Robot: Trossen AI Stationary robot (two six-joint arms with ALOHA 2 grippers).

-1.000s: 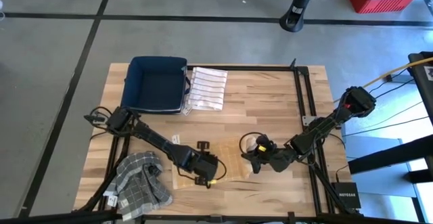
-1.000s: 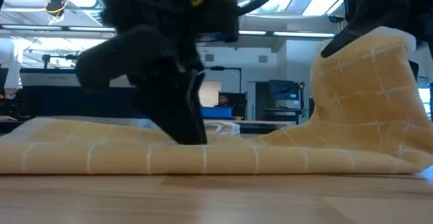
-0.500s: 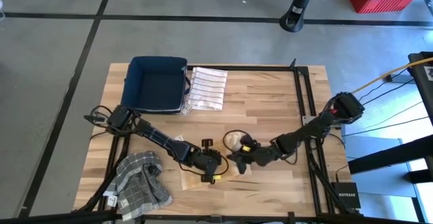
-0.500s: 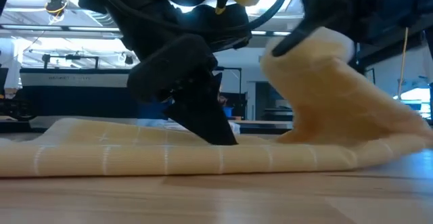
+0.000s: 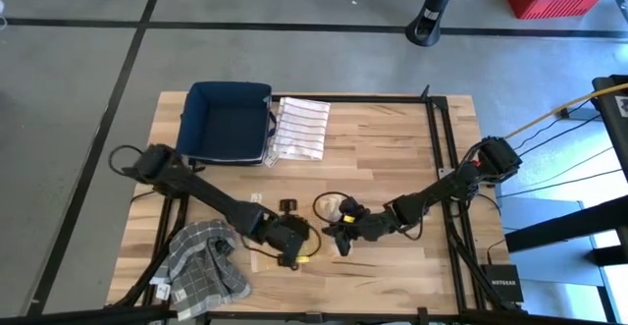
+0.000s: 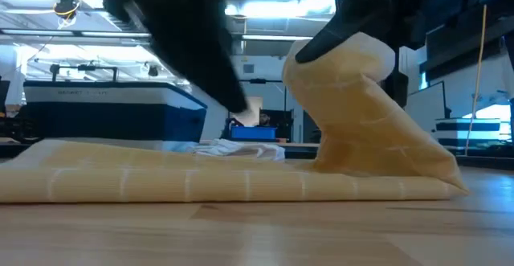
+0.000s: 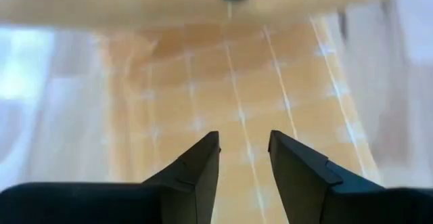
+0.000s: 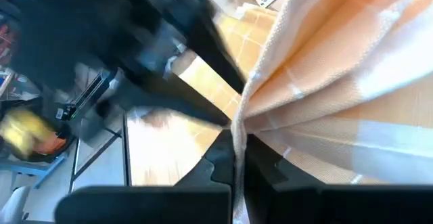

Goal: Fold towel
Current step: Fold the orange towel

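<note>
occluded: yellow towel (image 5: 324, 256) mostly under both arms | blurred: left arm (image 6: 181, 37), low view

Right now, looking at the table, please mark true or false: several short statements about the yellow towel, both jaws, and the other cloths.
1. The right gripper has its jaws shut on the yellow towel. True.
2. The left gripper is clamped on the towel. False: its jaws stand open above the cloth.
3. The towel lies fully flat. False: one end is lifted over the flat part.
4. A grey checked cloth lies at the table's front left corner. True.
5. The striped cloth lies inside the blue bin. False: it lies beside it.
</note>
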